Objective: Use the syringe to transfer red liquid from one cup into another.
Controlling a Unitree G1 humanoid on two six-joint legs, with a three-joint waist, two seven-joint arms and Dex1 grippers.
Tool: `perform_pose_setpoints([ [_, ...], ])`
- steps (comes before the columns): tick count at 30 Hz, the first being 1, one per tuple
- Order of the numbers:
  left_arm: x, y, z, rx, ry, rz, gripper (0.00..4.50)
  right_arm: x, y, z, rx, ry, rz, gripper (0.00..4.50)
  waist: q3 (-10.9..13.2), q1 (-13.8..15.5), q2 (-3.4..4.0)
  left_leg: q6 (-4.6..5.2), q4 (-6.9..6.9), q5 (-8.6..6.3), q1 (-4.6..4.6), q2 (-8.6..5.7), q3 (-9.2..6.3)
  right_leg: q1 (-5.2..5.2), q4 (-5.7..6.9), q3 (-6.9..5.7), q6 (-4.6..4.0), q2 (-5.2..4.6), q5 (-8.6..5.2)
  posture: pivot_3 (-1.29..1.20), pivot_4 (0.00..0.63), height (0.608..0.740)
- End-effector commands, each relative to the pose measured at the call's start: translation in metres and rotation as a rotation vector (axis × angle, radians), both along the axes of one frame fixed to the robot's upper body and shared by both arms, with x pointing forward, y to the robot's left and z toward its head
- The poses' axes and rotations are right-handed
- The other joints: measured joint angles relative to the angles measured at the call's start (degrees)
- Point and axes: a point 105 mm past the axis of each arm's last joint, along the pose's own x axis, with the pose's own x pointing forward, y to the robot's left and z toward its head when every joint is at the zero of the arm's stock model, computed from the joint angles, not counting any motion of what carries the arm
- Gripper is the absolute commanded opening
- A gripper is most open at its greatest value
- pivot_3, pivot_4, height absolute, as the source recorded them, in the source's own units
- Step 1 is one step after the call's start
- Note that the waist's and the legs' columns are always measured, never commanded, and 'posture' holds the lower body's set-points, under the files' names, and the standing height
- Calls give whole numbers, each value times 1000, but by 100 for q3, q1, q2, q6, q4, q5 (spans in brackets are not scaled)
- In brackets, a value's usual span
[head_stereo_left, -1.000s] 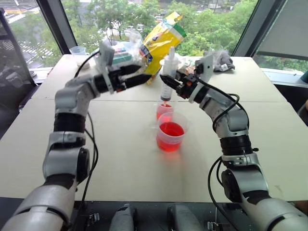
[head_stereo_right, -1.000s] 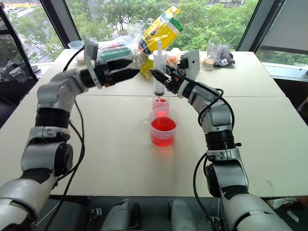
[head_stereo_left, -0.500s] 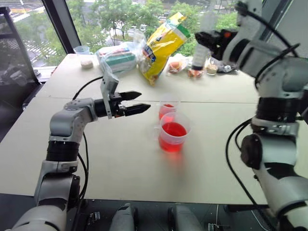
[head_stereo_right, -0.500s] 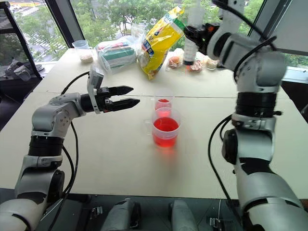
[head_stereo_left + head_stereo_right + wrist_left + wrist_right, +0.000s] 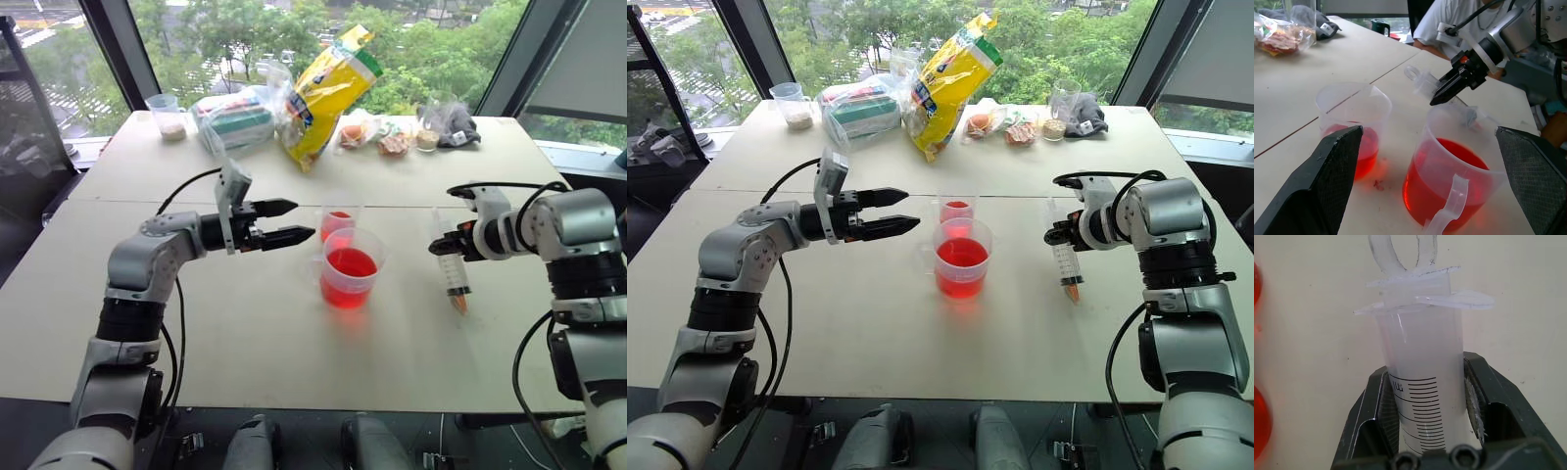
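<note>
Two cups (image 5: 347, 266) at nine o'clock of right gripper (image 5: 458, 245), clamped on syringe (image 5: 452, 274), tip down; left gripper (image 5: 294, 221) wide open, empty.

Along the far edge of the pale bench (image 5: 245, 372): small clear cup of grains (image 5: 168, 116), bagged green-and-white package (image 5: 235, 116), tall yellow bag (image 5: 328, 93), wrapped snacks (image 5: 377, 137), dark grey cloth (image 5: 456, 127). Beyond, windows onto green trees (image 5: 411, 49).
</note>
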Motion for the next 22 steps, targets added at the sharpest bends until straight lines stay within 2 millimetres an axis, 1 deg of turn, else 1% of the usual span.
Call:
perform_pose_setpoints([
  [1,-6,-1,9,2,-40,-16,4448,4,-4,-7,21,-4,-30,1467,0,3,0,0,0,0,0,0,0,1,-1,-1,0,0,0,0,150,740],
  [3,-7,0,8,10,-39,-18,4500,4,-3,-7,29,-8,-30,2527,0,5,0,0,0,0,0,0,-1,1,-1,-1,0,0,0,0,150,740],
  [4,-8,0,8,13,-38,-19,4500,5,-2,-5,34,-15,-26,2938,0,6,0,0,0,0,0,0,-1,1,-1,0,0,0,0,0,150,740],
  [7,-10,2,8,26,-35,-21,4500,2,-1,6,42,-54,-6,4464,0,8,1,0,-2,0,-1,0,-1,-1,-1,-1,0,0,0,0,150,740],
  [9,-11,4,7,35,-36,-17,4500,-4,0,16,28,-96,33,4464,0,17,1,0,-2,0,-2,0,-2,-2,-1,-1,0,0,0,0,150,740],
  [12,-15,8,8,41,-34,-19,4500,-20,9,46,6,-227,162,4464,1,35,1,1,-1,-1,-4,0,-3,-2,-4,-1,0,-1,0,0,150,740],
  [15,-18,13,9,49,-26,-17,4500,-44,25,78,55,-349,289,4464,1,31,1,3,-4,-2,-7,1,-5,-3,-8,-1,0,-1,0,0,150,740],
  [17,-20,17,9,59,-23,-18,4500,-65,36,97,45,-463,423,4464,1,32,1,3,-4,-2,-5,1,-7,-2,-7,-2,0,-1,0,0,150,740],
  [20,-24,23,7,82,-9,-24,4500,-96,46,108,71,-532,544,4464,1,23,-1,3,-4,-2,-3,2,-13,3,-8,-5,0,1,-1,0,150,740],
  [22,-26,27,7,90,-2,-23,4500,-107,44,107,74,-537,548,4464,1,22,-1,3,-1,-2,-1,2,-12,4,-7,-4,0,1,-1,0,150,740],
])
